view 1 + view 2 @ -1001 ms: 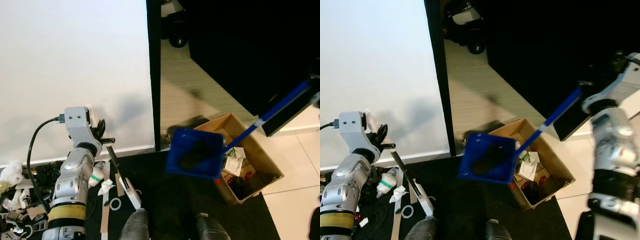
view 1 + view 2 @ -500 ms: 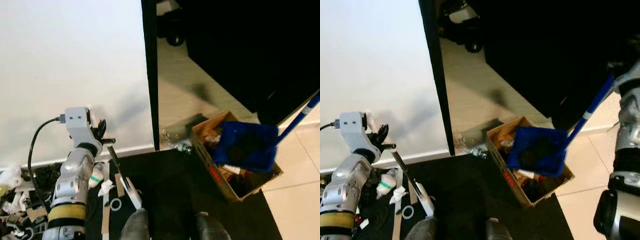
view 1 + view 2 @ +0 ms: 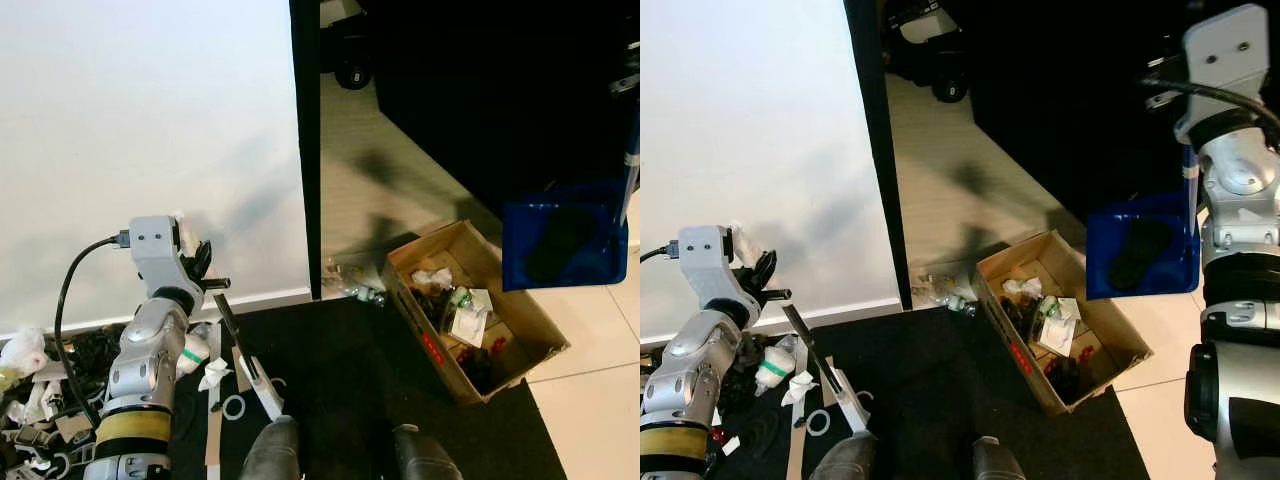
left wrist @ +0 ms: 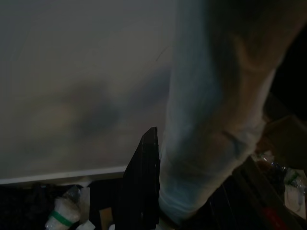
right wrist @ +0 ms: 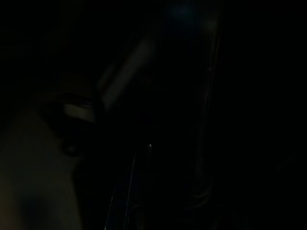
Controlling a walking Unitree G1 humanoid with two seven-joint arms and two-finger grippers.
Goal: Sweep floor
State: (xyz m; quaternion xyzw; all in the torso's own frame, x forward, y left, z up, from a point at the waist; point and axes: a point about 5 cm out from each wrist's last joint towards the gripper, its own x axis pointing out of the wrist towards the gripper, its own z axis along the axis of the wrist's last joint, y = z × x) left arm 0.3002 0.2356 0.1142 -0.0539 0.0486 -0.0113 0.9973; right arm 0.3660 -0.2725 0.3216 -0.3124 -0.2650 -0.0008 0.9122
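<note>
Right eye view, dustpan (image 3: 1140, 255): blue pan held up in the air, its blue inside, with a dark shape in it, facing the camera, hanging just beside and above the far right corner of the cardboard box (image 3: 1065, 320).
Dustpan handle (image 3: 1189, 185): blue shaft with a pale band, running up from the pan along the right forearm toward the wrist.
Right gripper: at the top of the right arm (image 3: 1230, 180), near the upper end of the handle; the fingers are lost against the dark background, so whether they pinch the handle cannot be told. Right wrist view is almost black.
Cardboard box: open, on the edge of the black mat (image 3: 940, 400) and the pale tiles, holding crumpled white paper, a green-capped item and small red pieces.
Left gripper (image 3: 765, 275): raised beside the white wall, fingers closed around the top of a thin dark stick (image 3: 805, 340).
Stick: slants down to a white head (image 3: 850, 405) resting on the mat; likely the broom, brush part hard to make out.
Left wrist view: blurred pale shape close to the lens, one black finger (image 4: 144, 182) beside it.
Litter (image 3: 790, 375): white scraps, a small bottle with a green band, a ring, cardboard strips, by the wall at the left.
Robot's feet (image 3: 910, 460): cut off at the lower edge.
</note>
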